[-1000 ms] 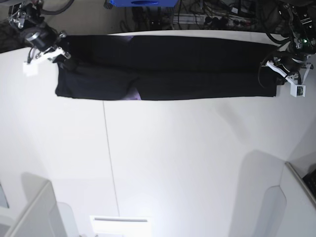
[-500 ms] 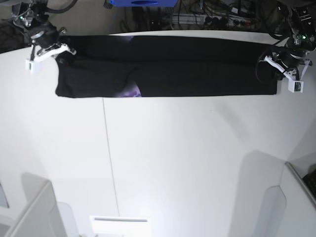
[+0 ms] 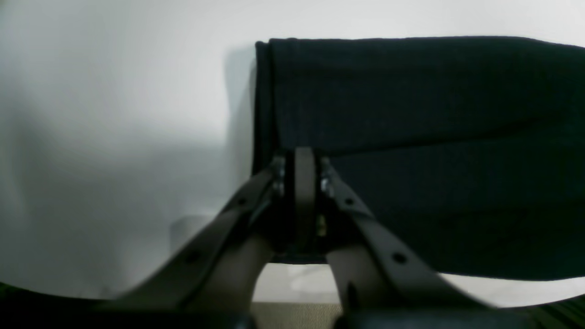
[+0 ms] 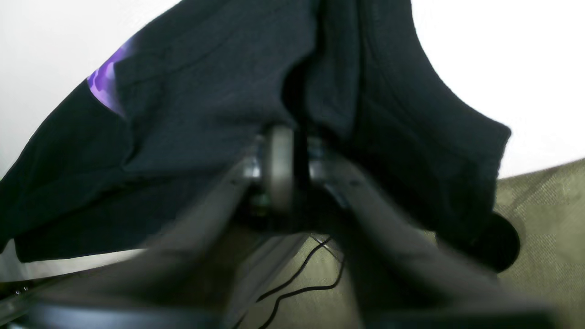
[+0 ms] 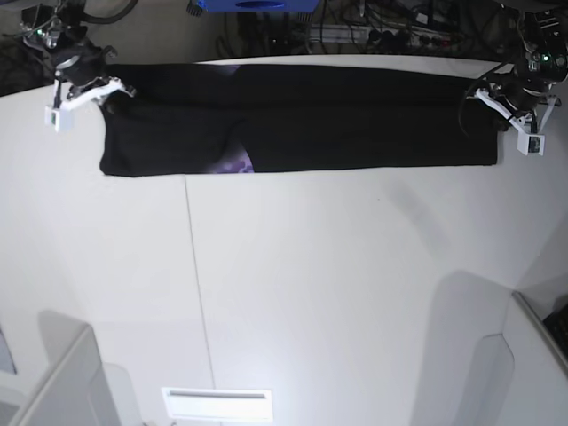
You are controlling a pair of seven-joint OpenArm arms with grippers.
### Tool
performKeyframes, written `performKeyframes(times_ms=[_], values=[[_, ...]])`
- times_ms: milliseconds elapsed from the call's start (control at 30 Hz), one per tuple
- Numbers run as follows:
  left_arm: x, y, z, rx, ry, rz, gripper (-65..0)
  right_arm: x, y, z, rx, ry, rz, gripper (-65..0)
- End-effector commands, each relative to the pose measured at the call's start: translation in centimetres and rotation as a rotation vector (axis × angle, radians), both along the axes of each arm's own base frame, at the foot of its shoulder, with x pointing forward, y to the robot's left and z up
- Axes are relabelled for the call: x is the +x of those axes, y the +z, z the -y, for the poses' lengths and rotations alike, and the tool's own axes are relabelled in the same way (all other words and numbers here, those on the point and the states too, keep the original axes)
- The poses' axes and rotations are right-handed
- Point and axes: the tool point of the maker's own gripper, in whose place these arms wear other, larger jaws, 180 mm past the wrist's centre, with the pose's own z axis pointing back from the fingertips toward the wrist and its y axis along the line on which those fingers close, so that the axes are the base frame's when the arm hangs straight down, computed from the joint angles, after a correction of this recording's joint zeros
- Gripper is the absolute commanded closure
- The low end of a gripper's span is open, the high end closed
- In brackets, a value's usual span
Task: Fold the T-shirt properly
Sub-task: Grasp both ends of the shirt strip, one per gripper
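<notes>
- Because the T-shirt [image 5: 311, 133] is made of thin, soft cloth, it should be easily creased but hardly harmed; both layers are best pinched at the corners.
- It is laid in a long strip along the robot-side edge of the surface [image 5: 355, 293], with purple print [image 5: 235, 161] exposed.
- Cloth is pinched in the narrowed left hand [image 3: 315, 169].
- The right hand [image 4: 295, 160] is set against rumpled cloth; it is nearly closed.
</notes>
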Motion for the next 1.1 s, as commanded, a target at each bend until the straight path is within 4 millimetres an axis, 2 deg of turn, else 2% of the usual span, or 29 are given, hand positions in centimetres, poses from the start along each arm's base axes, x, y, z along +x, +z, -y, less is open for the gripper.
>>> performKeyframes(times_ms=[0, 67, 167, 267, 333, 367, 433, 500, 567, 767, 867, 933, 1067], values=[[0.3, 1.0, -0.5, 0.025, -0.005, 0.025, -2.3, 0.4, 0.8, 0.4, -0.014, 0.001, 0.031, -20.0], [0.2, 1.0, -0.5, 0.027, -0.005, 0.025, -17.1, 0.3, 0.7, 0.5, -0.016, -0.001, 0.029, -25.2], [0.1, 1.6, -1.4, 0.041, 0.018, 0.042, -37.4, 0.8, 1.1, 1.0, -0.033, -0.022, 0.069, -23.3], [0.4, 3.0, -1.9, 0.057, 0.045, 0.087, -49.4, 1.6, 1.8, 1.2, -0.051, -0.024, 0.122, -21.3], [0.5, 3.3, -1.9, 0.054, 0.054, 0.1, -50.7, 3.4, 2.7, 0.5, -0.059, 0.051, 0.181, -18.0], [0.7, 3.1, -1.6, 0.049, 0.048, 0.1, -50.5, 4.3, 3.2, 0.0, -0.061, 0.095, 0.209, -13.5], [1.8, 2.7, -0.4, 0.023, 0.026, 0.11, -42.8, 5.8, 3.3, -0.5, -0.06, 0.137, 0.233, -0.2], [2.4, 1.9, 0.6, -0.013, 0.027, 0.112, -24.4, 7.1, 2.6, -0.7, -0.043, 0.149, 0.222, 0.0], [2.9, 1.0, 1.1, -0.029, 0.027, 0.102, 0.0, 7.9, 1.4, -0.6, -0.014, 0.145, 0.178, 0.0], [3.6, -2.1, 2.1, 0.03, 0.011, 0.023, 0.0, 10.0, -2.1, 1.5, 0.012, 0.082, 0.096, 0.0], [3.3, -2.9, 1.7, 0.082, 0.008, -0.015, 0.0, 10.7, -3.5, 3.6, -0.107, 0.081, 0.045, 0.0], [3.4, -2.7, 1.6, 0.082, 0.011, -0.008, 0.0, 10.9, -4.4, 4.7, -0.177, 0.079, 0.008, 0.0], [3.5, -2.4, 1.3, 0.09, 0.012, -0.002, 0.0, 11.8, -3.6, 5.6, -0.246, 0.076, 0.045, 0.0]])
